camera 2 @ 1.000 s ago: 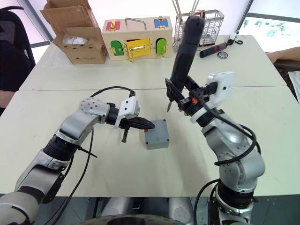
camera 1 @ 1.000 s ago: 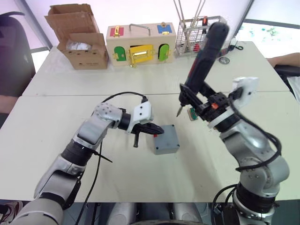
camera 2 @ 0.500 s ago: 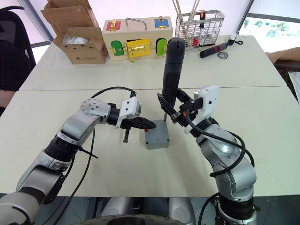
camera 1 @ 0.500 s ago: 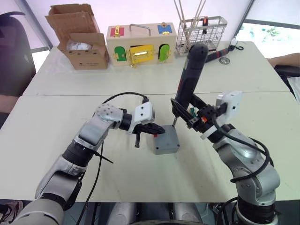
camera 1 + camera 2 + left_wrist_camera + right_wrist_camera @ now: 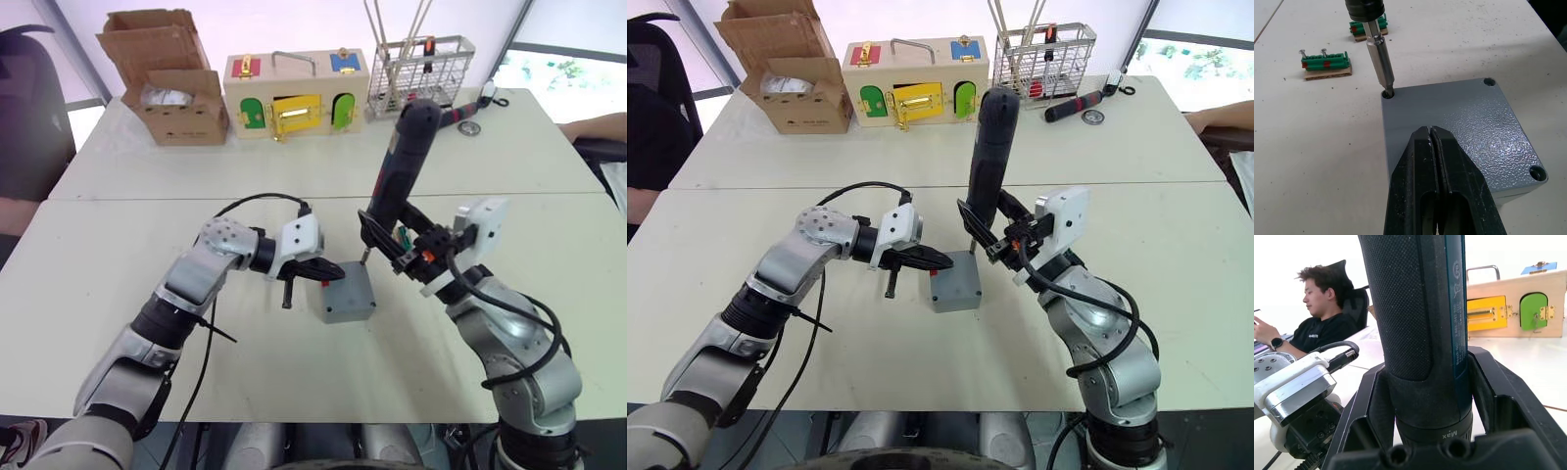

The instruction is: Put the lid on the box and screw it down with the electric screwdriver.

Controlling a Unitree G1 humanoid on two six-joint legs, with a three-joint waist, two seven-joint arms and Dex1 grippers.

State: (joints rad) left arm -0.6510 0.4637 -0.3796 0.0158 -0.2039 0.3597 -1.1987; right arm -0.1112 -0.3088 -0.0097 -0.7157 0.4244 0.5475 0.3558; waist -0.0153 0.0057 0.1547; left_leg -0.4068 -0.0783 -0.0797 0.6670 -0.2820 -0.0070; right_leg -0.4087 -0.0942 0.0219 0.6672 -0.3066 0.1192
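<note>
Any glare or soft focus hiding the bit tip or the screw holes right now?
Left wrist view: sharp; the bit sits in a corner hole of the lid, with only a mild sheen on the lid near another hole. Right wrist view: bright window behind, the screwdriver close and slightly soft. Eye views: windows blown out at the top, the table evenly lit.

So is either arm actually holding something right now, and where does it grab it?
The right gripper holds the electric screwdriver, clamped around its lower body just above the bit. The left gripper is shut and holds nothing, resting on the lid.
</note>
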